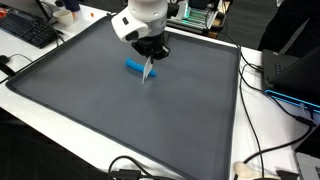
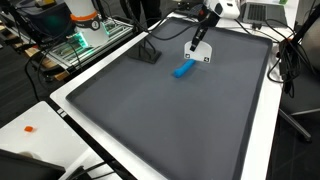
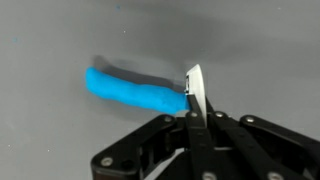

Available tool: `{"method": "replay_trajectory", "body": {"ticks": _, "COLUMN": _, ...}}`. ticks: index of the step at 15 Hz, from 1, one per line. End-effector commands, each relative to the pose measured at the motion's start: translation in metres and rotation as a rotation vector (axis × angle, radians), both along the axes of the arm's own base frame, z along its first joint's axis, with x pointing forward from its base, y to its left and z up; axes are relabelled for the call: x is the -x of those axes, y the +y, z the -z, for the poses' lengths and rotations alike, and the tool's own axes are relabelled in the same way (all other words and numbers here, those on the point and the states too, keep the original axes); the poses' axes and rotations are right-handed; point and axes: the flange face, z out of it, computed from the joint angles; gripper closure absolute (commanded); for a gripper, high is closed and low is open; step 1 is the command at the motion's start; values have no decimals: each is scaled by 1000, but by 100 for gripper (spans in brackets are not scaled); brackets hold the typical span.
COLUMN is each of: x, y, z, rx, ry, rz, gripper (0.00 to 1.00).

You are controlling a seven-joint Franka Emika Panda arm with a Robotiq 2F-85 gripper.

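Across a dark grey mat (image 1: 100, 120) on a white tabletop (image 1: 40, 130), a black keyboard (image 1: 30, 30) sits off the mat's left corner in an exterior view. Well apart from it, a blue stick (image 1: 133, 67) lies flat on the mat toward the far edge. Over the right part of the stick, the gripper (image 1: 150, 57) hangs below the white arm. Its jaws are pressed together on a thin white strip (image 1: 149, 72) that is held on edge, clear of the mat. Cables (image 1: 270, 90) trail over the tabletop at far right.

Seen from the wrist, the blue stick (image 3: 135, 92) stretches leftward from the white strip (image 3: 194, 88). Its right end runs on beneath the strip. The gripper (image 3: 192, 118) pinches the strip from the bottom of the frame.

From another exterior view, a black stand (image 2: 148, 52) rests on the mat to the left. The blue stick (image 2: 183, 69) comes next, with the gripper (image 2: 199, 40) and its white strip (image 2: 196, 50) over the stick's far part.
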Motion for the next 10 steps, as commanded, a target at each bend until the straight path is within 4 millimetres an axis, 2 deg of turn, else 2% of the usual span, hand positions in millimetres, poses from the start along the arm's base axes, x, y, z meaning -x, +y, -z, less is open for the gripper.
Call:
{"method": "replay_trajectory", "body": {"ticks": 1, "x": -2, "y": 0, "z": 11, "rx": 34, "ry": 10, "rz": -7, "gripper": 99}}
{"method": "replay_trajectory", "body": {"ticks": 10, "x": -3, "y": -1, "z": 26, "rx": 42, "ry": 55, "rz": -2, "gripper": 99}}
